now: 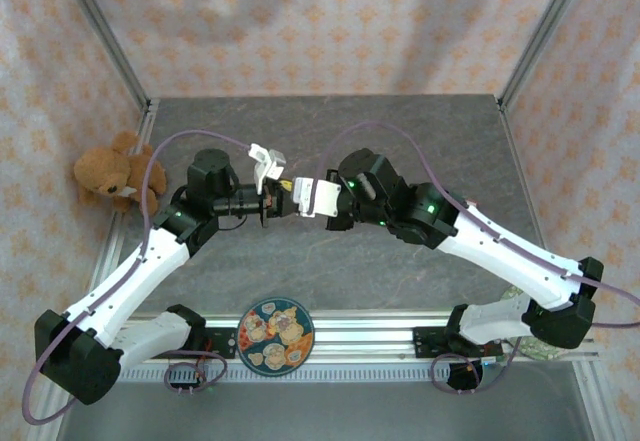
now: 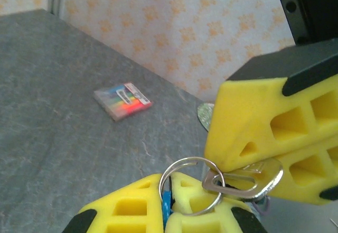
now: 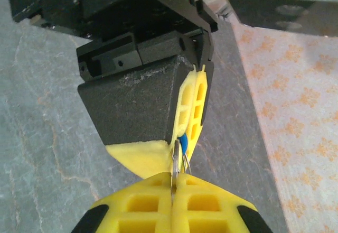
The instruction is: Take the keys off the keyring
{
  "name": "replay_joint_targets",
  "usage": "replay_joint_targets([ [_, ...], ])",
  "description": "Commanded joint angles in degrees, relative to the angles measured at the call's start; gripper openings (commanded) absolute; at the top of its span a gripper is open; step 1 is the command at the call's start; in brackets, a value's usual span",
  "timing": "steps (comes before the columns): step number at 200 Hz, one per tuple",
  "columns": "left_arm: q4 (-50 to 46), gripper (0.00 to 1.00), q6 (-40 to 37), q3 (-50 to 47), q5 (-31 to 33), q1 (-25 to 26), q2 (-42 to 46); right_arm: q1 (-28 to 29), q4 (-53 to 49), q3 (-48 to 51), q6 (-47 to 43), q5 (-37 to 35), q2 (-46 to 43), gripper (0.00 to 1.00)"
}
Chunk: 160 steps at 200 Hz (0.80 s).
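Note:
Both grippers meet above the middle of the table, tip to tip. In the left wrist view my left gripper (image 2: 168, 184) is shut on the blue tag (image 2: 167, 204) of the keyring, whose thin metal ring (image 2: 193, 185) stands up between the yellow fingers. The silvery key (image 2: 248, 183) hangs by its hole on that ring, and my right gripper (image 2: 244, 165) is shut on its flat blade. The right wrist view shows the key (image 3: 173, 170) edge-on in my right gripper (image 3: 173, 184), with the blue tag (image 3: 183, 141) just beyond. From above, left gripper (image 1: 272, 204) and right gripper (image 1: 298, 201) almost touch.
A teddy bear (image 1: 110, 173) sits at the table's left edge. A patterned plate (image 1: 275, 334) lies on the rail near the arm bases. A small rainbow-coloured packet (image 2: 123, 100) lies flat on the grey table beyond the grippers.

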<state>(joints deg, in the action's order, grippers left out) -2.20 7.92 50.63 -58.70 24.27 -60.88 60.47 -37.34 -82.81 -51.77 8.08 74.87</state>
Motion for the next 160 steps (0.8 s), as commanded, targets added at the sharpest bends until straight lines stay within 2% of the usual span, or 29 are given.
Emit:
replay_joint_targets([
  [1,9.36,0.00,-0.76,5.79,0.76,0.58,-2.31,7.21,-5.78,0.57,-4.22,28.73,3.35,0.00],
  [45,15.92,0.00,2.53,5.06,0.80,1.52,-3.30,6.99,-1.33,-2.16,-0.15,35.62,8.85,0.00],
  [84,14.37,0.00,-0.18,5.48,3.38,2.67,-1.64,6.95,2.62,-3.20,3.51,39.26,12.76,0.00],
  [106,11.82,0.00,-2.78,5.15,5.51,2.59,-0.09,6.18,4.22,-1.51,6.53,37.83,11.79,0.00],
  [127,11.85,0.00,-4.06,2.99,8.27,2.50,2.05,3.78,11.28,2.18,12.87,36.02,8.50,0.00],
  [160,14.15,0.00,-4.00,-0.49,11.66,2.53,4.86,2.15,18.52,5.39,17.44,28.77,4.52,0.00],
])
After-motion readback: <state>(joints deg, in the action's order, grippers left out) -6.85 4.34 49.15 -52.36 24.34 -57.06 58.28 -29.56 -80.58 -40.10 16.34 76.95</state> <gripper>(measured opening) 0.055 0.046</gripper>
